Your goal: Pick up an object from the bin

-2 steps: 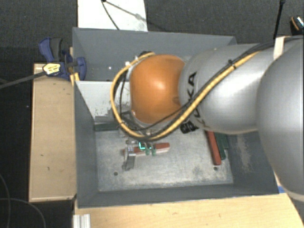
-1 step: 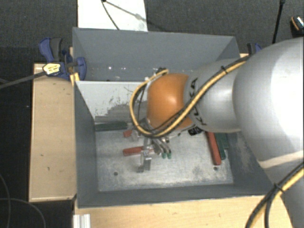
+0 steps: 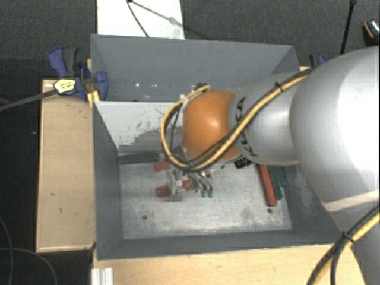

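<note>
Camera view places the gripper (image 3: 180, 189) low over the floor of the bin (image 3: 107, 177), left of the floor's middle, under the arm's orange cover (image 3: 205, 123). A small cluster is seen round its tip. A brown block (image 3: 162, 191) lies just beside it toward the bin's left wall, a second brown block (image 3: 161, 166) lies near it toward the back wall, and a red piece (image 3: 189, 184) and a green piece (image 3: 206, 191) lie close against it on the side of the right wall.

The nearest thing is judged to be the red piece, which seems to touch the gripper. Whether it sits between the jaws cannot be told, and whether the jaws are spread or pressed together cannot be told either, since the tip is hard to separate from the cluster. The long axis of the red piece cannot be made out.

A red stick (image 3: 266, 186) lies well apart along the right wall, its length running from back to front, with a darker stick (image 3: 279, 190) just beside it. Their back ends are cut off by the arm. A black thing (image 3: 240, 163) is partly hidden under the cover.
</note>
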Controlling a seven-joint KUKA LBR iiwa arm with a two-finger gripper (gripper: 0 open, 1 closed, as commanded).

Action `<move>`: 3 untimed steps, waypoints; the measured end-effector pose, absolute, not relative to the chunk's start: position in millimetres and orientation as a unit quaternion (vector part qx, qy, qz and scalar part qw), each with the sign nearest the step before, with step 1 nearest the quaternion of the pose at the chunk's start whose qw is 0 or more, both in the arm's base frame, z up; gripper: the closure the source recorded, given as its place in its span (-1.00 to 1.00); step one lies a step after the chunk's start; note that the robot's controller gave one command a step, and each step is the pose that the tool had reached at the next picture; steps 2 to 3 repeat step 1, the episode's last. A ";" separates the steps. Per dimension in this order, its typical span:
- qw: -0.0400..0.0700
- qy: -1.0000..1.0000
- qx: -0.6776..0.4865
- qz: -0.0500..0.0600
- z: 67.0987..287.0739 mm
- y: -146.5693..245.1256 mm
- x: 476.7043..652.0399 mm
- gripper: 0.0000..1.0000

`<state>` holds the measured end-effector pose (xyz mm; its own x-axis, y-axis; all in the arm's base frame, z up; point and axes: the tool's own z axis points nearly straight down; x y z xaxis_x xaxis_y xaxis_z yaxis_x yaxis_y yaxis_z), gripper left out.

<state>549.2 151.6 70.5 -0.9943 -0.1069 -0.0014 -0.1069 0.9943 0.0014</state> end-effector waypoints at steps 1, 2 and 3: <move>0.005 0.998 -0.059 0.001 203.3 133.6 545.4 1.00; 0.005 0.998 -0.059 0.001 203.3 133.6 545.4 1.00; 0.005 0.998 -0.059 0.001 203.3 133.6 545.4 1.00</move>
